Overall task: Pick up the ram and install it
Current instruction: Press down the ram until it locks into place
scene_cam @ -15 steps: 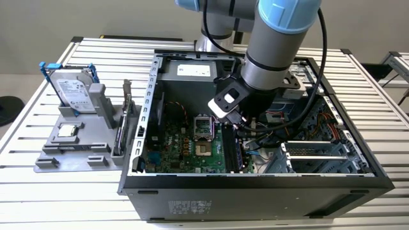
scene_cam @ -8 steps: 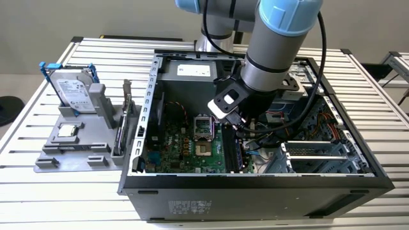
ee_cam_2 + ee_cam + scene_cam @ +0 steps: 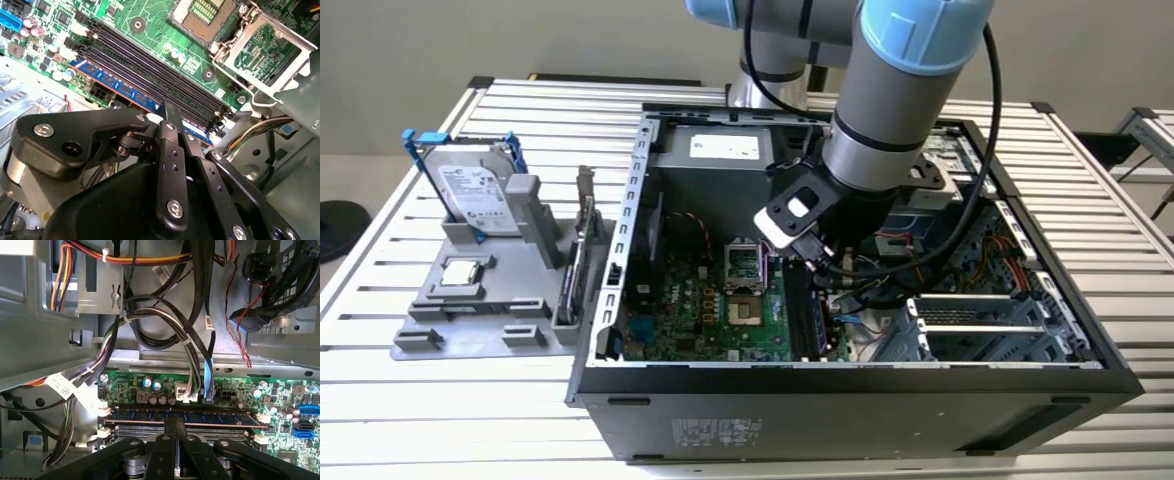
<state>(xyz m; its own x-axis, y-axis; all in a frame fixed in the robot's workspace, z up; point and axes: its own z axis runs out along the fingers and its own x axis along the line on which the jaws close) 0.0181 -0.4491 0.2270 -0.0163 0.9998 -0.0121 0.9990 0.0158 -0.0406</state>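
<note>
One ram [image 3: 182,416] sits in its slot [image 3: 150,70]; gripper [image 3: 175,426] fingers together atop it — we press evenly, perpendicular to mobo [image 3: 150,20].

The ram [image 3: 182,416] is seen standing on edge in a slot along the edge of the green motherboard [image 3: 280,400], its long blue-green strip flanked by pale latches. The gripper [image 3: 175,426] is pressed directly against it, black fingers [image 3: 170,427] drawn together at its middle. Bundled cables [image 3: 150,315] (black, grey, orange) are looped across the metal case wall [image 3: 30,325].
</note>
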